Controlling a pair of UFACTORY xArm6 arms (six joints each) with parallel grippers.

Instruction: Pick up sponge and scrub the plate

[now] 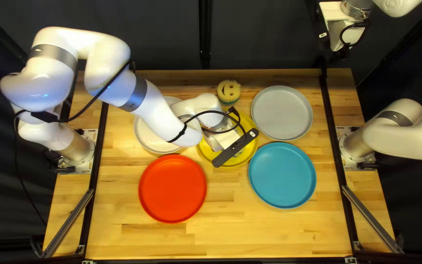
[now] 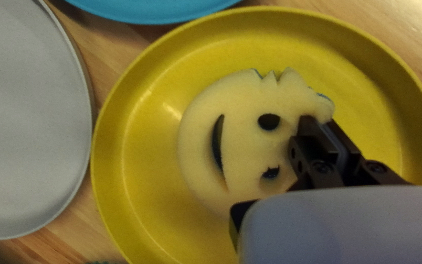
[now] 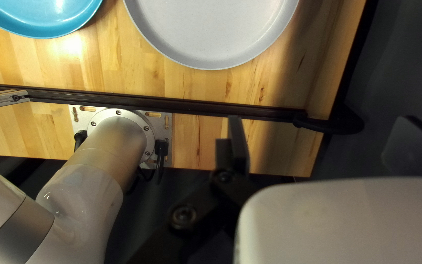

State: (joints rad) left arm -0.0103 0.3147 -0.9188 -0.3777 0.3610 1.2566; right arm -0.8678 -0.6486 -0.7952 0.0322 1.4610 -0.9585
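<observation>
White right arm (image 1: 413,129) bears a printed logo (image 1: 390,5).

A round, pale-yellow smiley sponge (image 2: 240,146) lies face up on the yellow plate (image 2: 137,171), its edge pinched by the left gripper (image 1: 227,139). In the top left view, the plate sits at the blue plate's (image 1: 282,175) 10 o'clock.

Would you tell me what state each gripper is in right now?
Left gripper: closed on the yellow sponge.
Right gripper: open, holding nothing.
</observation>
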